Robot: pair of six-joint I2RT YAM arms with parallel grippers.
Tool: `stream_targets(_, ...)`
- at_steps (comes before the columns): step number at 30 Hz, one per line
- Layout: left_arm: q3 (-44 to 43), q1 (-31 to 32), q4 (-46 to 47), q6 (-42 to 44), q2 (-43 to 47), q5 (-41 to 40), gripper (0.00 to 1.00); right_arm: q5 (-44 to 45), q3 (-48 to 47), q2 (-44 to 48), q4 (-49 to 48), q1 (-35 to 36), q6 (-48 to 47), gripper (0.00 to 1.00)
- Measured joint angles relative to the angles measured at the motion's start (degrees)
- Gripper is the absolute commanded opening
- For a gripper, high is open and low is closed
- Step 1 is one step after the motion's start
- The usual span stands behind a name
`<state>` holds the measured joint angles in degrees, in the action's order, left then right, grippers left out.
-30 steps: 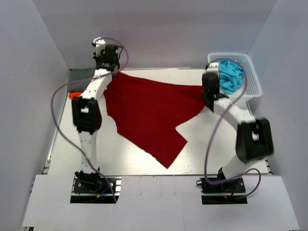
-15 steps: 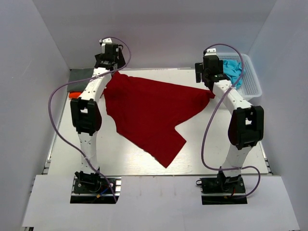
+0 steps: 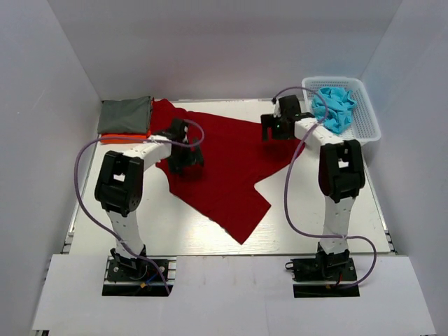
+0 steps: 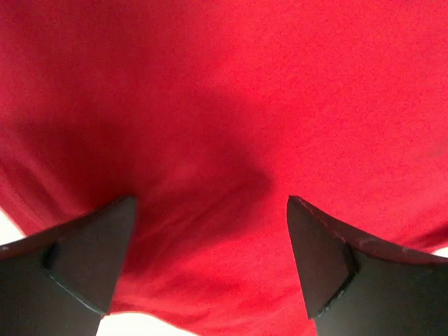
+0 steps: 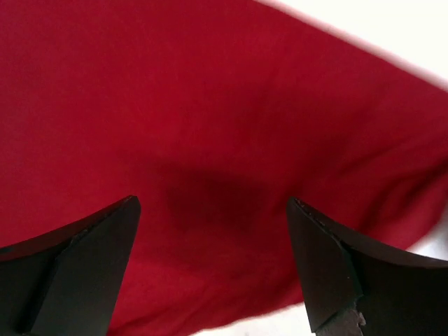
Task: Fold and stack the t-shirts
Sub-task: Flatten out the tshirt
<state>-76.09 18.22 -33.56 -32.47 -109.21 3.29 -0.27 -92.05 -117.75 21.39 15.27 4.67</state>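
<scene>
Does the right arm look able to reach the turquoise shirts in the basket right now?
Probably yes. The right gripper is open and empty over the dark red shirt; the turquoise shirts lie in the open-topped basket just beside it, with nothing between.

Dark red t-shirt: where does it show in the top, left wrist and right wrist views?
Top external: dark red t-shirt lies spread across the table.
Left wrist: dark red t-shirt fills nearly everything.
Right wrist: dark red t-shirt fills most.
Shared landmark: white table at the cloth's edge.
</scene>
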Motion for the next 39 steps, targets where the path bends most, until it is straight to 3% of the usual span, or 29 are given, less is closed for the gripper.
stream_targets(8, 2.25, 0.98, -1.4, -2.73, -0.09, -2.56, 1.0, -1.55, 6.21, -1.84, -2.34, 2.1, 2.43, 0.9)
stream_targets(16, -15.52, -0.28, -12.28, -2.43, -12.41, -14.62, 1.0, -4.83, 25.16, 11.89, -5.81, 5.25, 4.74, 0.86)
stream_targets(21, -29.18, -2.91, -15.04, 0.26, -20.7, -15.67, 1.0, -10.01, 34.77, 22.86, -0.2, 10.08, 6.97, 0.88)
stream_targets(26, -40.61, -5.11, -15.91, 2.82, -27.08, -15.19, 1.0, -9.81, 36.81, 32.57, 4.87, 11.21, 8.15, 0.9)
stream_targets(32, -32.59, -5.2, -17.31, 4.09, -19.02, -14.8, 1.0, -2.67, 34.49, 39.19, 9.66, 8.61, 12.76, 0.9)
stream_targets(39, -8.5, -4.98, -23.23, -2.67, 10.88, -16.2, 1.0, 9.31, 35.76, 42.95, 19.93, 2.97, 22.36, 0.9)
